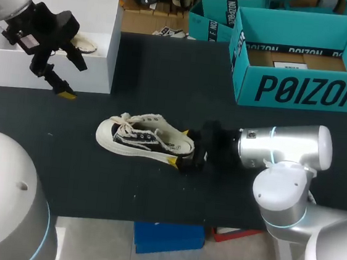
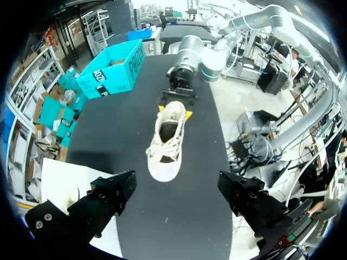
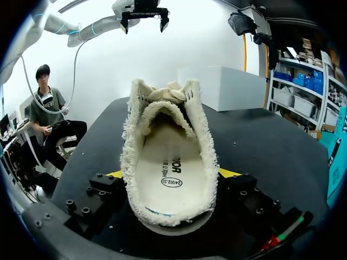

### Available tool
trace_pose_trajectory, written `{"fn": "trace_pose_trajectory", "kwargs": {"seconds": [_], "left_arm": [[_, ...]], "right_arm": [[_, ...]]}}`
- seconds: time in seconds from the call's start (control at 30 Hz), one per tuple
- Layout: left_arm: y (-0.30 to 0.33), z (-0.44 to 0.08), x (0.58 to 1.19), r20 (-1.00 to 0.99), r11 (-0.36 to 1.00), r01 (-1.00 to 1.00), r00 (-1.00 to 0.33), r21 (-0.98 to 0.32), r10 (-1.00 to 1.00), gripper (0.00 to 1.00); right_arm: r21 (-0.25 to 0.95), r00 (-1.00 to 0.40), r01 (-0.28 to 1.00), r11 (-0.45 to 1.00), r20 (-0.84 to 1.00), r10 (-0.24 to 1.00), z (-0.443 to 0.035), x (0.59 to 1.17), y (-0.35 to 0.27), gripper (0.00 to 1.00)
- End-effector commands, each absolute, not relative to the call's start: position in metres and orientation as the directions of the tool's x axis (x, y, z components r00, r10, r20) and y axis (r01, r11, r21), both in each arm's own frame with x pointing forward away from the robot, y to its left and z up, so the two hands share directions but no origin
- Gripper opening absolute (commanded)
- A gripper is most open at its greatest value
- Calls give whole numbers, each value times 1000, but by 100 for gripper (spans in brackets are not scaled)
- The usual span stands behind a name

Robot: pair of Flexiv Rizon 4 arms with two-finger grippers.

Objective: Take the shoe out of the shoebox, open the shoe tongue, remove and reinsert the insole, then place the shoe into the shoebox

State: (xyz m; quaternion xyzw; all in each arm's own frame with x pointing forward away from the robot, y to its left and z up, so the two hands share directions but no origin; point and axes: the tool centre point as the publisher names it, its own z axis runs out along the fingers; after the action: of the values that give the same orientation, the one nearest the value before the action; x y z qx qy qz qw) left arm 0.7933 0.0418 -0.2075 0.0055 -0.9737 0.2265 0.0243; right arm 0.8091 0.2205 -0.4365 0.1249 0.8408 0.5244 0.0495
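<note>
The shoe (image 1: 144, 140) is out of the box and lies on the black counter (image 1: 166, 79) about midway between the left and right edges, closer to the near edge than the far one. It sits on its sole, with the toe towards the left edge and the heel towards the right.

The right claw (image 1: 180, 147) comes in from the right at counter level and is closed on the heel. One yellow tip presses against each side of the shoe's rear. In the right wrist view the shoe (image 3: 171, 162) fills the space between the fingers and stretches straight ahead of the claw. Its frayed collar is spread wide, the pale insole (image 3: 168, 173) lies flat inside, and the laces (image 3: 165, 95) are bunched at the far end.

The left claw (image 1: 68, 72) hangs above the front of the white box (image 1: 99, 66) at the counter's far left corner, well apart from the shoe. Its fingers stand wide open with nothing between them. In the left wrist view the shoe (image 2: 168, 135) lies ahead of this claw (image 2: 178, 184), toe nearest it, with the right claw (image 2: 174, 111) at the far end of the shoe.

The teal shoebox (image 1: 302, 91) stands open at the far right corner, well apart from the shoe.
</note>
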Motion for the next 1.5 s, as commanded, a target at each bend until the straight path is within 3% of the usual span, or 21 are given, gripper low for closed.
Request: {"fn": "trace_pose_trajectory", "kwargs": {"seconds": [0.03, 0.83, 0.97, 1.17, 1.37, 1.5], "left_arm": [[23, -208, 777, 33, 927, -60, -998, -370, -51, 100], [0, -206, 764, 32, 921, -40, -999, -388, -30, 100], [-15, -212, 771, 57, 902, -279, -960, -329, -276, 100], [-28, -222, 782, 115, 737, -659, -752, -154, -649, 100], [-42, -230, 795, 70, 547, -833, -552, -77, -831, 100], [-48, -228, 795, 107, 542, -834, -551, -99, -828, 100]], "right_arm": [[898, -962, 157, 411, 45, 270, -452, 813, 233, 0], [898, -962, 157, 411, 45, 270, -452, 813, 233, 0], [898, -962, 157, 411, 45, 270, -452, 813, 233, 0], [898, -962, 157, 411, 45, 270, -452, 813, 233, 0], [898, -962, 157, 411, 45, 270, -452, 813, 233, 0], [898, -962, 157, 411, 45, 270, -452, 813, 233, 0]]}}
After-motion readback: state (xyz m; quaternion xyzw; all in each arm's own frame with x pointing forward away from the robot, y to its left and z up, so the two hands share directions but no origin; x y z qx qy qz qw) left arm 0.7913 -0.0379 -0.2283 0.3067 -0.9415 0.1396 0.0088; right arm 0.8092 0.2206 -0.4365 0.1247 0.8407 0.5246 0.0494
